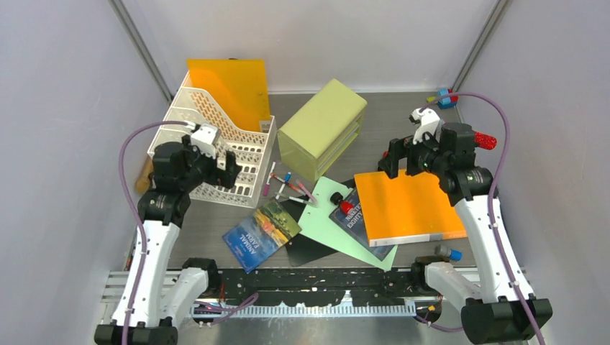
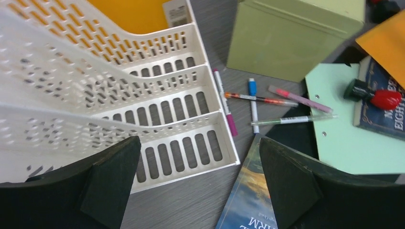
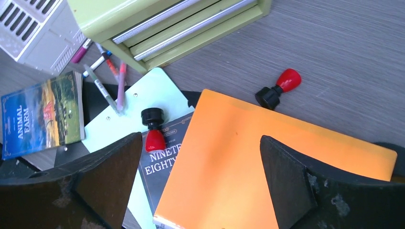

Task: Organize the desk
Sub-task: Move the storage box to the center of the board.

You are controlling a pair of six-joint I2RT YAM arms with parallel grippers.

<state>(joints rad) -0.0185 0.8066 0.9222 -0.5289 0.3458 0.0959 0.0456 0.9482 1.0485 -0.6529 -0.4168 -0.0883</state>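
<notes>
Rail sits closest, on the near edge of the desk. Desk itself is a rigid, heavy, fixed flat top, and the wood-grain looks fairly slick. Nothing there to grip, so I'd treat it as a surface to slide things on; the grabs are on the clutter across its middle and back. White rack back left: light, stiff plastic, take it by a wall. Green cabinet centre back is probably the heaviest loose piece, so push rather than lift. Orange pad front right lies flat over part of a dark book and likely needs an edge pinch. Green sheet under that book looks thin and floppy. Animal Farm lies just beside the rack. Red stamp rests across sheet and dark book; second stamp on bare desk by the pad. Pens lie loose between rack and cabinet and will probably roll. Left gripper: jaws wide apart, empty, hanging over the rack's front corner. Right gripper: same, wide and empty, over the pad, no contact visible.
</notes>
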